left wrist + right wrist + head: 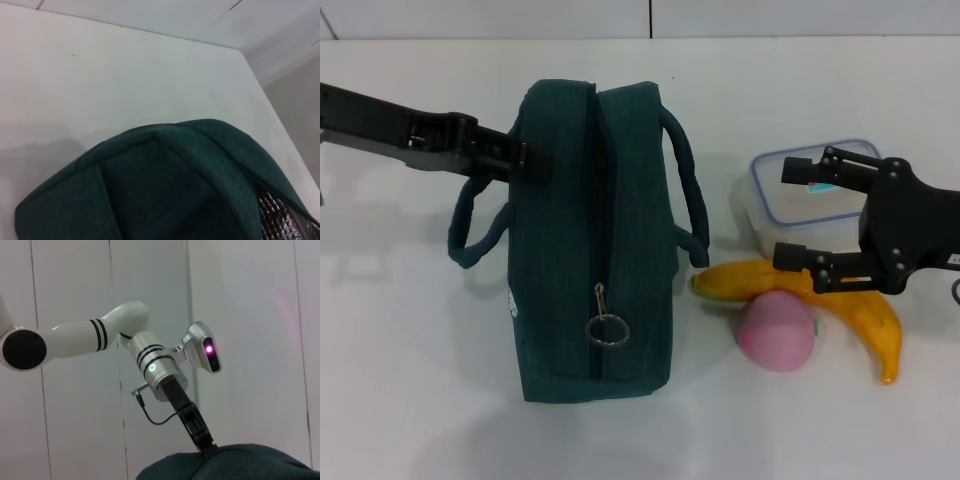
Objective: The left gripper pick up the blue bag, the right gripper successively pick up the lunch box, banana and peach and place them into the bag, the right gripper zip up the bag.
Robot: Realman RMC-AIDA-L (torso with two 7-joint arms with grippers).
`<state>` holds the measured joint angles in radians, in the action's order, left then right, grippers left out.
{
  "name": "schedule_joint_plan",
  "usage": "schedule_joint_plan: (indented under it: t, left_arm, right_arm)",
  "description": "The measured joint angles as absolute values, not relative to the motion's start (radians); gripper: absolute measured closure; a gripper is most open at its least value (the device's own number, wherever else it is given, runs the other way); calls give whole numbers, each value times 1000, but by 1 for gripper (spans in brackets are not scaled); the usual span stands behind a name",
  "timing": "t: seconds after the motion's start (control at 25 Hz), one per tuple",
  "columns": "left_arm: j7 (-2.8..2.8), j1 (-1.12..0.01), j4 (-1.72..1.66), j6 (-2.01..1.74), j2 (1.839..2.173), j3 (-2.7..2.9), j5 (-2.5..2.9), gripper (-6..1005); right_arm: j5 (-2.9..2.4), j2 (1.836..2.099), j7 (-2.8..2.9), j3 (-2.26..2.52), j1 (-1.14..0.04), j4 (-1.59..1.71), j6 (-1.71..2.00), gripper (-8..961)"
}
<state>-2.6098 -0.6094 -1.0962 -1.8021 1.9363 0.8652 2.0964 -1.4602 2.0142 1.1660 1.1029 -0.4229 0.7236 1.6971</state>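
The blue bag (590, 240) stands in the middle of the table, its zip line on top and a ring pull (607, 328) near the front end. My left gripper (528, 160) is closing on the bag's left upper edge, next to a handle. The bag (165, 190) fills the lower part of the left wrist view, with silver lining (280, 220) showing. My right gripper (791, 214) hangs open above the table at the right, holding nothing. One finger is over the clear lunch box (790, 205), the other over the banana (865, 315). The pink peach (778, 333) lies against the banana.
The right wrist view looks across at the left arm (155, 367), whose gripper (205, 442) meets the bag (240, 465). Two bag handles (685, 185) stick out to either side. White table (410, 380) stretches left and in front.
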Motion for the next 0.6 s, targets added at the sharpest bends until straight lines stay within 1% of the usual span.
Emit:
schedule_joint_plan:
  t: [0.6]
  left_arm:
    - [-2629, -621, -1029, -1801, 1937, 860, 2097, 692]
  right_arm:
    - [-1378, 2014, 1156, 1101, -416, 632, 1705, 71]
